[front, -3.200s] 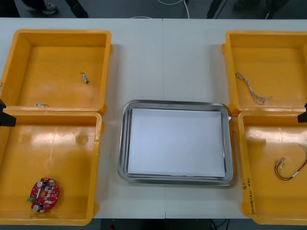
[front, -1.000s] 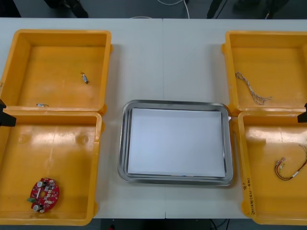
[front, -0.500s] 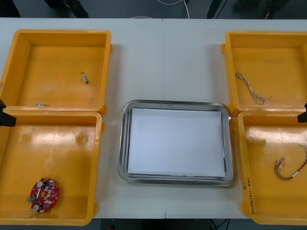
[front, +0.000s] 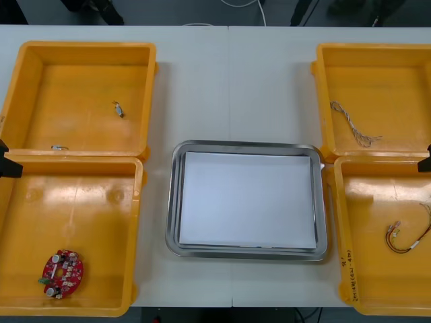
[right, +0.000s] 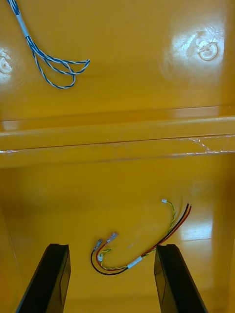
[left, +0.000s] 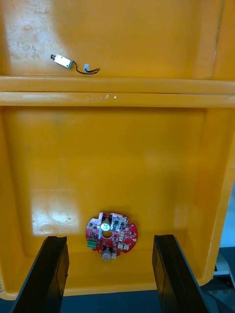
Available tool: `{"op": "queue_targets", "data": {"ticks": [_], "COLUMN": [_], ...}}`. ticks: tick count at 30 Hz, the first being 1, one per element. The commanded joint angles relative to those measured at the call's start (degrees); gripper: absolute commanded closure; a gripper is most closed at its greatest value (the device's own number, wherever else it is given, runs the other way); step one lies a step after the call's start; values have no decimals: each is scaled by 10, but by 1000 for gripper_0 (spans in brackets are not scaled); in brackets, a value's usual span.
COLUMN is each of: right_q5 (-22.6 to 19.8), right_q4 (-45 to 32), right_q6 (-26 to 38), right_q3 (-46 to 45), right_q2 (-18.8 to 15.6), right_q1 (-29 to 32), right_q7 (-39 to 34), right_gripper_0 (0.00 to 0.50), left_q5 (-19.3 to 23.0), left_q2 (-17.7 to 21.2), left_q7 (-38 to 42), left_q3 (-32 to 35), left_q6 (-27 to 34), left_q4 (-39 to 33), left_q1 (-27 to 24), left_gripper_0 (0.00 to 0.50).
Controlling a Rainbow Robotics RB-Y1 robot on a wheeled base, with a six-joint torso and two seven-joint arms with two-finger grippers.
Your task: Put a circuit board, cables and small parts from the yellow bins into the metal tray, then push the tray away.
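Front view: a rectangular metal tray [front: 173, 202] with a shiny, round-cornered rim and a white inside sits mid-desk [front: 229, 81], bare surface beyond its far edge. Glossy yellow bins [front: 81, 46] flank it in pairs, walls touching. A round red circuit board [front: 61, 274] lies in the left near bin, and small metal parts [front: 118, 108] in the left far one.

Right wrist view: the right hand [right: 112, 246] hangs over the right near bin, black fingers apart around nothing. A red and yellow cable [right: 133, 263] curves on the smooth floor between them; a twisted blue and white cable [right: 35, 49] lies beyond the wall.

Left wrist view: the left hand [left: 110, 238] has its fingers spread, with the circuit board below them.
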Motion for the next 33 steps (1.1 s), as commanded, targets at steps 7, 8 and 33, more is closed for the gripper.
{"op": "queue_targets", "data": {"ticks": [7,8,33], "right_q5": [-4,-4,-4], "right_q4": [-3,-3,-3], "right_q6": [2,2,2], "right_q3": [-20,-20,-20], "right_q2": [-25,-25,-25], "right_q1": [5,5,5], "right_q7": [4,4,4], "right_gripper_0": [0,0,0], "left_q5": [4,4,-8], "left_q2": [25,25,-14], "left_q7": [-49,-49,-50], "left_q3": [18,18,1], "left_q6": [-3,-3,6], "left_q4": [-13,-13,-6], "left_q1": [7,7,36], "left_gripper_0": [0,0,0]}}
